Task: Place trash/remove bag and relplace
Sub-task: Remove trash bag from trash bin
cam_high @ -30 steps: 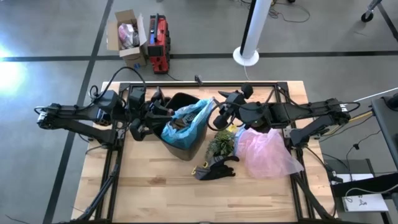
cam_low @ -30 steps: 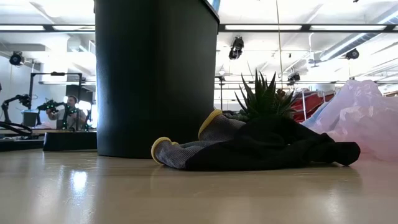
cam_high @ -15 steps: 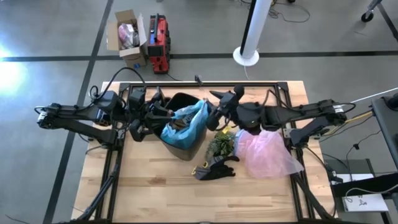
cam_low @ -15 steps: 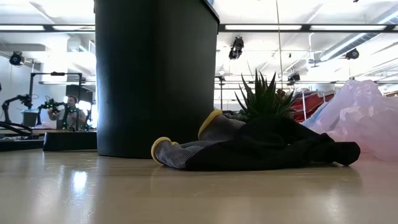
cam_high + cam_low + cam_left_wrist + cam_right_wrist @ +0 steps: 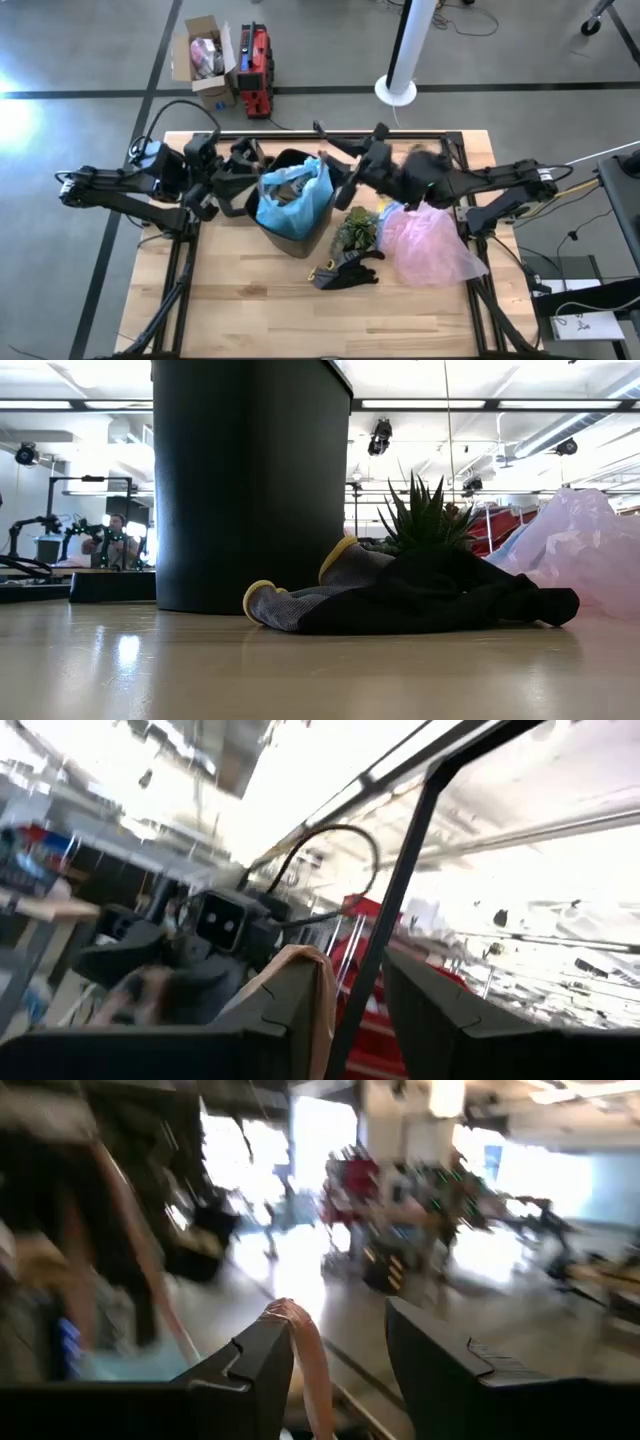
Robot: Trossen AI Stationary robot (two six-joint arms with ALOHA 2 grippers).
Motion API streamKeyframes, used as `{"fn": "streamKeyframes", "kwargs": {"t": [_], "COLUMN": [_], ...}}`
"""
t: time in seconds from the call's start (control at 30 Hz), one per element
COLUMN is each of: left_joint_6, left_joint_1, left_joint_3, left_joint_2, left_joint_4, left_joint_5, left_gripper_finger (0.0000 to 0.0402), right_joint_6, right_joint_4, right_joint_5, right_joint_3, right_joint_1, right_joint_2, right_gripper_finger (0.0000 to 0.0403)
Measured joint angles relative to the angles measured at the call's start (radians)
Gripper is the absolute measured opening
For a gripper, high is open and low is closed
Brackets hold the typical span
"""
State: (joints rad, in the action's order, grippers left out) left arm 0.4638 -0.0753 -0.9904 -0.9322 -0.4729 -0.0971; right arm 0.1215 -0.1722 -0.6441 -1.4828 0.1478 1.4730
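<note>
A black bin (image 5: pixel 297 235) stands on the wooden table (image 5: pixel 260 310) a little left of the middle, nearer the far edge. The teal-blue bag (image 5: pixel 292 203) sits in its mouth, bunched and raised above the rim, with brown crumpled trash (image 5: pixel 283 180) showing at its top.

The left gripper (image 5: pixel 243 183) is just left of the bin, at the bag's left side. In the left wrist view its fingers (image 5: pixel 290 1010) stand a little apart, with a tan strip lying against the inner face of one of them; what the strip is cannot be made out, and whether the gripper is holding it cannot be told.

The right gripper (image 5: pixel 333 165) is at the bag's upper right edge, above the far right side of the bin's rim. In the right wrist view its fingers (image 5: pixel 250 1370) are also somewhat apart, with a pinkish-tan strip by one finger; whether it is clamped cannot be told.

To the right of the bin, near the middle of the table, is a small green plant (image 5: pixel 356 229). In front of it lies a black-and-yellow glove (image 5: pixel 345 270), close to the bin's base. A pink plastic bag (image 5: pixel 430 245) is heaped toward the right edge, under the right arm.

In the low view the bin (image 5: pixel 250 480) rises tall on the left, with the glove (image 5: pixel 400 600) at its foot, the plant (image 5: pixel 425 515) behind the glove and the pink plastic bag (image 5: pixel 580 550) on the right.
</note>
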Motion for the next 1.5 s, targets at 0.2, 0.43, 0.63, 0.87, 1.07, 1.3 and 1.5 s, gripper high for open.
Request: {"fn": "streamKeyframes", "kwargs": {"t": [0.2,0.43,0.63,0.87,1.07,1.3,1.5], "left_joint_6": [-0.024,0.033,-0.049,0.08,0.112,-0.04,-0.049], "left_joint_1": [0.0,0.0,0.0,-0.018,-0.017,-0.014,-0.03], "left_joint_3": [0.0,0.0,0.0,0.043,-0.006,-0.185,-0.215], "left_joint_2": [0.002,-0.007,0.003,-0.098,-0.154,-0.136,-0.16], "left_joint_4": [-0.004,-0.27,-0.241,-0.141,-0.385,-0.338,-0.074], "left_joint_5": [0.032,0.073,0.078,0.08,0.034,-0.026,-0.048], "left_gripper_finger": [0.0097,0.0097,0.0097,0.0097,0.0097,0.0097,0.0097], "right_joint_6": [-0.019,-0.112,-0.113,0.002,-0.035,-0.152,-0.034], "right_joint_4": [-0.119,0.056,-0.004,-0.126,-0.002,0.107,0.069], "right_joint_5": [0.199,0.207,0.209,0.206,0.207,0.211,0.21], "right_joint_3": [-0.066,-0.067,-0.08,-0.189,-0.212,-0.195,-0.324], "right_joint_1": [0.0,0.0,0.005,0.002,0.002,0.013,0.014], "right_joint_2": [-0.006,0.021,0.07,0.06,0.059,0.143,0.179], "right_gripper_finger": [0.0159,0.0164,0.0161,0.0167,0.0158,0.0154,0.0166]}}
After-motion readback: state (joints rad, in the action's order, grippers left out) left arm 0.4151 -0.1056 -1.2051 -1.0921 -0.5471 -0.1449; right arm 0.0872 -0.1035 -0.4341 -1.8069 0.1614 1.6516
